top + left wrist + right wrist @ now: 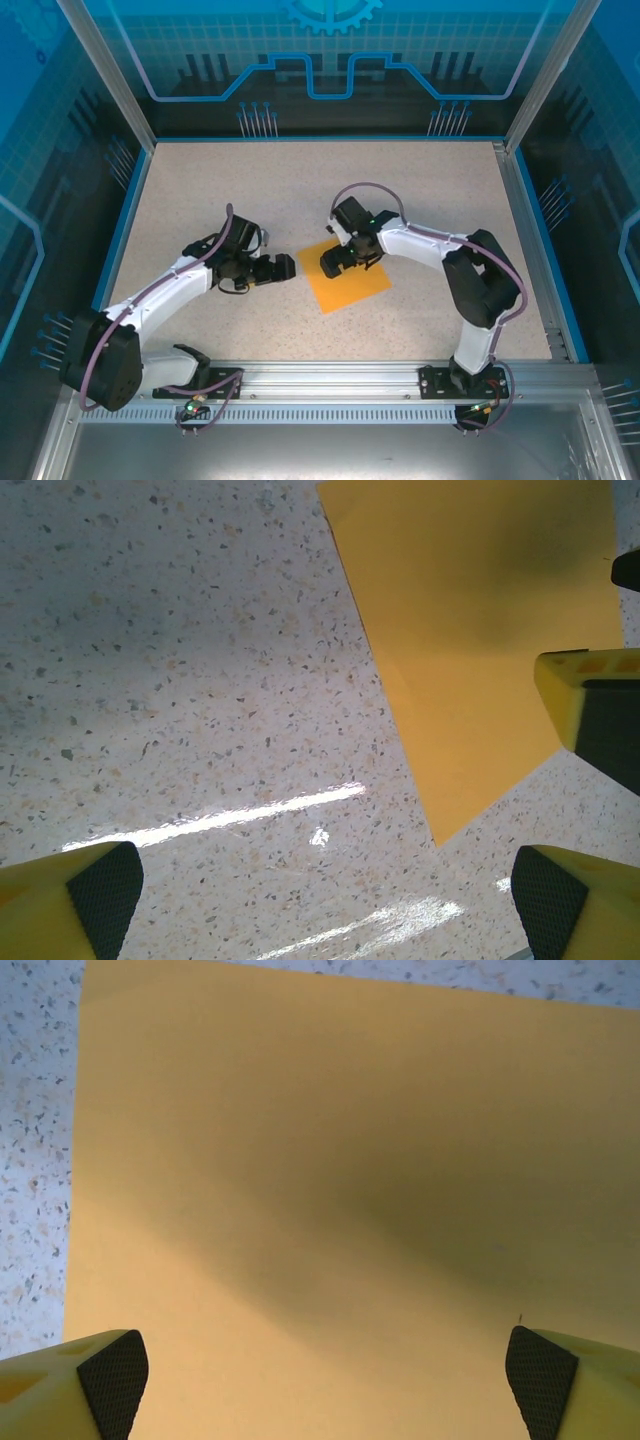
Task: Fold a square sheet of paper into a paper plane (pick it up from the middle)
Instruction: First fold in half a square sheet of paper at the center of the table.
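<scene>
The square sheet of paper (350,285) lies flat and unfolded on the speckled table, orange-yellow and turned like a diamond. My right gripper (336,262) hovers over its upper left part, jaws wide open. In the right wrist view the sheet (340,1190) spreads under the gripper (328,1380), and the two yellow fingertips (112,1372) straddle bare paper without holding it. My left gripper (283,268) sits just left of the sheet, open, over bare table. From the left wrist the sheet (470,650) appears at upper right, ahead of the open gripper (325,900). One of the right gripper's fingers (592,705) shows at the right edge.
The speckled table (250,200) has free room all around the sheet. Blue walls and aluminium posts (105,75) enclose it. A metal rail (330,380) with the arm bases runs along the near edge.
</scene>
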{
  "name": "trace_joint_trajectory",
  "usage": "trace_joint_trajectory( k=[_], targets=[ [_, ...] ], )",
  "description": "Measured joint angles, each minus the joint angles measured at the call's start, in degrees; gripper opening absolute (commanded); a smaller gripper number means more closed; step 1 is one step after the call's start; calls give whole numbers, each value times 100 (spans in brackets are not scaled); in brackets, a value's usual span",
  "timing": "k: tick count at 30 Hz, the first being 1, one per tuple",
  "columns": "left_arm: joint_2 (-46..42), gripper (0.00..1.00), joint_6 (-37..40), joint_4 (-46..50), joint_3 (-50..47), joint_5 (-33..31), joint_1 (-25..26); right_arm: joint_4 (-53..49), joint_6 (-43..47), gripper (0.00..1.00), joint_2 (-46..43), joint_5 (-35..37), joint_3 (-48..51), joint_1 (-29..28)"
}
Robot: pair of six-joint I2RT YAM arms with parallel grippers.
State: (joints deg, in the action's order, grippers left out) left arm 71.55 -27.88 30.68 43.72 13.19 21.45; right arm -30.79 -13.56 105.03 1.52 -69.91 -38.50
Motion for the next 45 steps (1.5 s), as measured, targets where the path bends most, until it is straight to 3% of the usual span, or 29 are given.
trace_joint_trajectory(
  k=[24, 45],
  targets=[
    [197, 99, 107, -90, -57, 155, -35, -363, -879, 93, 592, 634, -258, -310],
    [321, 99, 107, -170, -87, 321, -35, -562, -1088, 80, 841, 1056, -557, -514]
  ],
)
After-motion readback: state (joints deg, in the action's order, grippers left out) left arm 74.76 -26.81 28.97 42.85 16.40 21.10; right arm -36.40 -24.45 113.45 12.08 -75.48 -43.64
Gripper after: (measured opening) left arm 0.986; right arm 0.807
